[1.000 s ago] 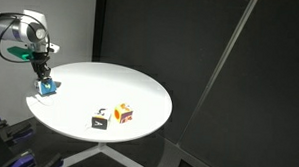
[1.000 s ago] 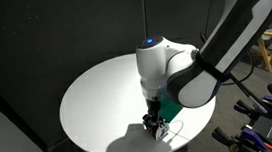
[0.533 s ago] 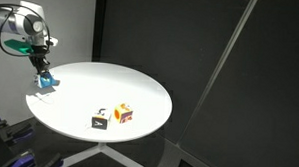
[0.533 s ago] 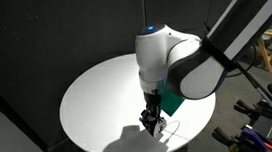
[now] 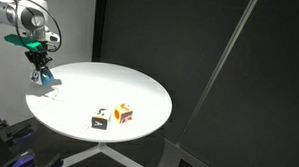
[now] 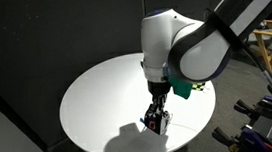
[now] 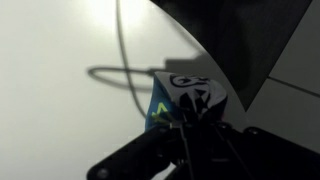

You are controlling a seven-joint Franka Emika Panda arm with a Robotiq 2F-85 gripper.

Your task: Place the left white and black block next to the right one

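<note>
- The gripper [image 5: 39, 72] is clamped on the checkered block [image 5: 45, 79], its jaws drawn in with the cube pinched between them. (The wrist view shows the block [image 7: 185, 100] right at the fingertips, blue face and patterned face both showing.)
- Over the last second the arm has risen and taken the block up with it. The block now hangs a little above the tabletop [image 5: 139, 88], over the edge on the arm's side, and no longer rests there.
- The pick looks done to me, and the carry across is what remains.
- The white-topped cube [image 5: 100, 119] sits well apart from the gripper, near the table's edge closest to that camera. An orange cube [image 5: 122, 114] is just beside it, though I can't tell whether they touch.
- I'd judge the free spot is on the white-topped cube's side facing the gripper.
</note>
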